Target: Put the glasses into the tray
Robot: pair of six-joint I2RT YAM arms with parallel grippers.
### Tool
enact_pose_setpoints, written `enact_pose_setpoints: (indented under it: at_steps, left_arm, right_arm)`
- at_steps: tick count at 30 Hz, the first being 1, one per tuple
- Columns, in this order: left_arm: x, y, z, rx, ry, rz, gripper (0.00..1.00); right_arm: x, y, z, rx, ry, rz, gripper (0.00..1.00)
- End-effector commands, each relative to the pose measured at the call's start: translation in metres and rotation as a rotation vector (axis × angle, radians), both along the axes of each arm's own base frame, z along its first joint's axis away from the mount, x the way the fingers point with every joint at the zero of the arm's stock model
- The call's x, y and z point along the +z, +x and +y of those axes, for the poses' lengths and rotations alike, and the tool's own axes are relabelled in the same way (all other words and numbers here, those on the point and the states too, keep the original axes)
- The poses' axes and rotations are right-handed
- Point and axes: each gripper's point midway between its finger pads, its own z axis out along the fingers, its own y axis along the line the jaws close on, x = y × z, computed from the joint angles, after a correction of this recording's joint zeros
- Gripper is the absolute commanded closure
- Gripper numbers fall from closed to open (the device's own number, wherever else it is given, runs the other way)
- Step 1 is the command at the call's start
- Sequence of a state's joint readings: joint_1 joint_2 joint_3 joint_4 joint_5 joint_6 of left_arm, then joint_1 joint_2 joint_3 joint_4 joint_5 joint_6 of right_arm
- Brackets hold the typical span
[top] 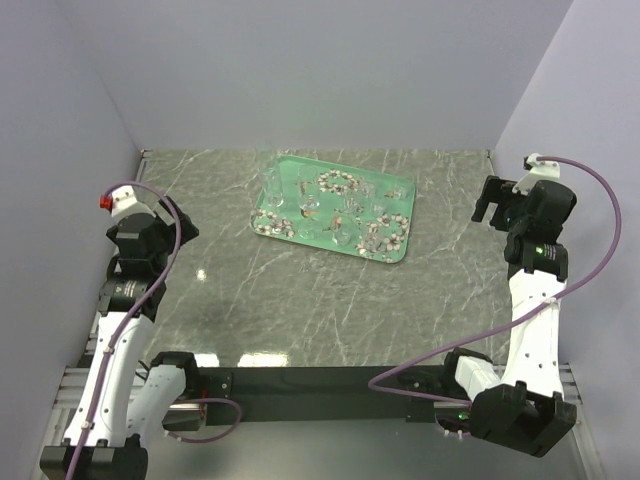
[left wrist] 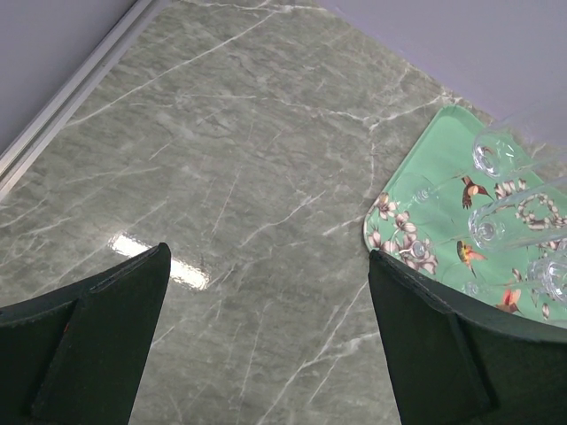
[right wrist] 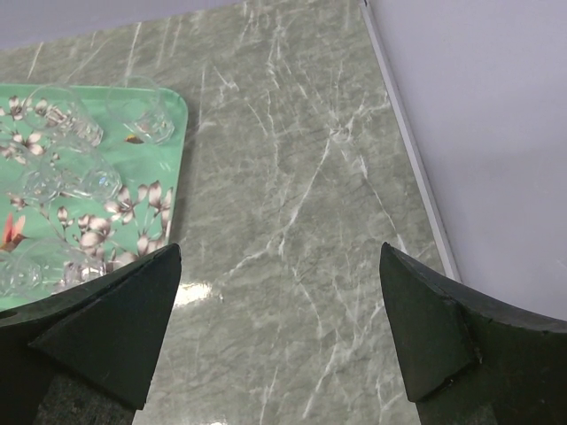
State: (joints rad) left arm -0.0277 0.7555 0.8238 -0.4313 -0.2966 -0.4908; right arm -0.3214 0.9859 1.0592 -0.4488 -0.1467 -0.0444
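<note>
At the near edge of the table (top: pixel 300 310) both arms rose steeply from their bases and folded at the elbow, with the wrists held high and out to the sides. The left arm (top: pixel 120 330) stood close to the left wall and the right arm (top: pixel 535 320) close to the right wall. Each claw tilted down and forward over the grey-green marble. The left claw (left wrist: pixel 267 257) had its two dark fingers (left wrist: pixel 97 336) spread wide, with only bare table showing between them. The right claw (right wrist: pixel 280 250) stood just as wide and pinched nothing.

Farther out lay the tray (top: pixel 395 195), flat on the table. It was ahead and to the right of the left claw, ahead and to the left of the right claw, and well apart from both (only one end of it reached into each wrist view). Its long axis ran across the table from left to right, slightly skewed, so the right end sat a little nearer the arms than the left end.

The glasses (top: pixel 310 205) that could be made out sat inside the tray's rim, faint and clear against the white blossoms and small birds. From the left wrist, a couple showed as round bases near the tray's closest corner. Whether each one stood upright or lay on its side could not be told. Beyond the tray rose the pale back wall (top: pixel 320 70).
</note>
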Motion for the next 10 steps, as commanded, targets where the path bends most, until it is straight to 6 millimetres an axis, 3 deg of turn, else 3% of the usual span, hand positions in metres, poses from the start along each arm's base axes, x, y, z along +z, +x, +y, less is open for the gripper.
enact_pose_setpoints:
  at_steps: [1, 10]
  left_arm:
    - [0.0092, 0.001, -0.0009, -0.012, 0.002, -0.043, 0.01]
    - [0.0078, -0.0018, 0.0032, -0.009, 0.041, -0.039, 0.01]
  right_arm:
    - [0.0199, 0.0031, -0.0035, -0.017, -0.01, -0.067, 0.01]
    - [0.016, 0.0056, -0.0024, -0.004, -0.012, -0.067, 0.0]
